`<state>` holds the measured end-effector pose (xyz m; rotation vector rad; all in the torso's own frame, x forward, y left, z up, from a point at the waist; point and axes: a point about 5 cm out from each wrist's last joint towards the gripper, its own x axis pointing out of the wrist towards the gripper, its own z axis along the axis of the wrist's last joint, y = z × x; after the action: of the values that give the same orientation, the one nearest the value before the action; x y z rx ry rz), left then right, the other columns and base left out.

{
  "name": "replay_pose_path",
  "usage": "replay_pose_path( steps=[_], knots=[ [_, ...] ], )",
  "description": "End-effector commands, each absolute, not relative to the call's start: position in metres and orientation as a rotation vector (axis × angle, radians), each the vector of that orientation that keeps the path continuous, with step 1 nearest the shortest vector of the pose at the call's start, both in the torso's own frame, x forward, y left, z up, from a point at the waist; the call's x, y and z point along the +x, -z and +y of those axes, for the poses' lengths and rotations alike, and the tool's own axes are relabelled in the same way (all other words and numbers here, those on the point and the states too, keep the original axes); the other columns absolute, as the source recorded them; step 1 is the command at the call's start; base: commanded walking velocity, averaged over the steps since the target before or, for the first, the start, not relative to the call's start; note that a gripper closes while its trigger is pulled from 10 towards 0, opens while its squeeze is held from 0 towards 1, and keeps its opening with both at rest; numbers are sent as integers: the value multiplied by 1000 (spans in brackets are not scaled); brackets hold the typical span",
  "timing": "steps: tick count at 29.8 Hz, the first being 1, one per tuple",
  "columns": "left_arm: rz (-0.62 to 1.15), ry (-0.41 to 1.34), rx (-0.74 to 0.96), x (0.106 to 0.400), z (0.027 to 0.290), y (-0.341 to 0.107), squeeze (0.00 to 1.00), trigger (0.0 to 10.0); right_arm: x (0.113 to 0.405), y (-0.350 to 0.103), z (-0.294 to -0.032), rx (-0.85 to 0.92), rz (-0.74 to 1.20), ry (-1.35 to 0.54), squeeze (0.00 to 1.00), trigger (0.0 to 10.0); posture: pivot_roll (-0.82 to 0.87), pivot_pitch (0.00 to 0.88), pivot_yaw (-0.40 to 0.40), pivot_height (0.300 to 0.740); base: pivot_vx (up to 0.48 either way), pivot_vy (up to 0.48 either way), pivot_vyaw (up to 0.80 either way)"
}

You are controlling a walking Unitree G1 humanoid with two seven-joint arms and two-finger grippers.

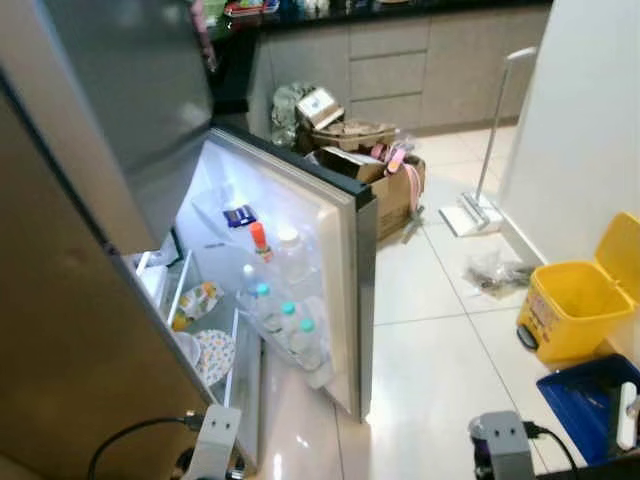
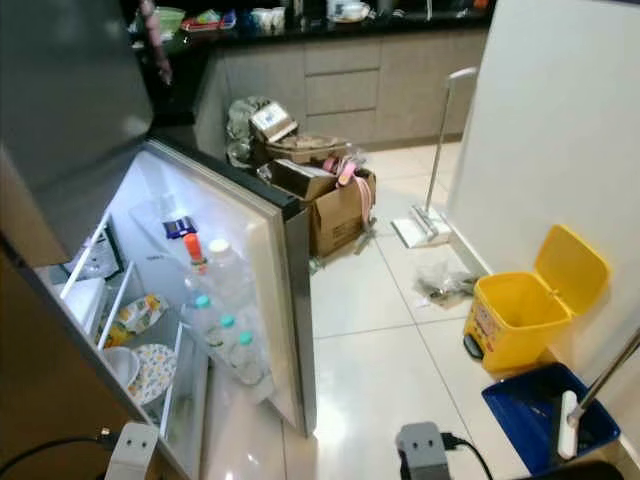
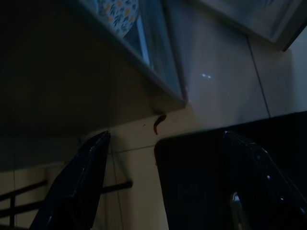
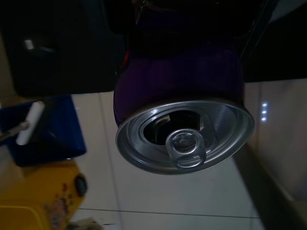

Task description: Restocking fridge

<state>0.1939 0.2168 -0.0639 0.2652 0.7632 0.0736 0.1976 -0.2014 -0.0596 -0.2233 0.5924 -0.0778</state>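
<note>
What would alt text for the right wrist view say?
The right hand holds a purple drink can, its silver top and pull tab facing the camera. Beyond it lie pale floor tiles, a yellow bin and a blue dustpan.

No legible text, label, brand or number on anything in view.

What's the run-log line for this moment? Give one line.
fridge door: open | right gripper: shut on purple can | left gripper: open, empty
</note>
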Motion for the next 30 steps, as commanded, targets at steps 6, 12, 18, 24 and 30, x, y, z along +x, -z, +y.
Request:
replay_pose_path(
  steps=[6,12,18,24,30],
  knots=[
    [798,-102,271,186,220,69,0,10000,195,62,-195,-210,602,65,0,10000,-116,58,6,740,0,0,0],
    [775,-71,293,189,217,67,0,10000,195,62,-195,-211,601,64,0,10000,-117,60,5,740,0,0,0],
    [705,-2,292,204,204,60,0,10000,198,61,-195,-210,590,65,0,10000,-116,59,3,740,0,0,0],
    [669,32,289,212,197,55,0,10000,200,60,-194,-208,583,62,0,10000,-118,59,3,740,0,0,0],
    [653,63,302,210,194,56,0,10000,199,60,-192,-212,588,55,0,10000,-118,59,3,740,353,0,0]
  ],
)
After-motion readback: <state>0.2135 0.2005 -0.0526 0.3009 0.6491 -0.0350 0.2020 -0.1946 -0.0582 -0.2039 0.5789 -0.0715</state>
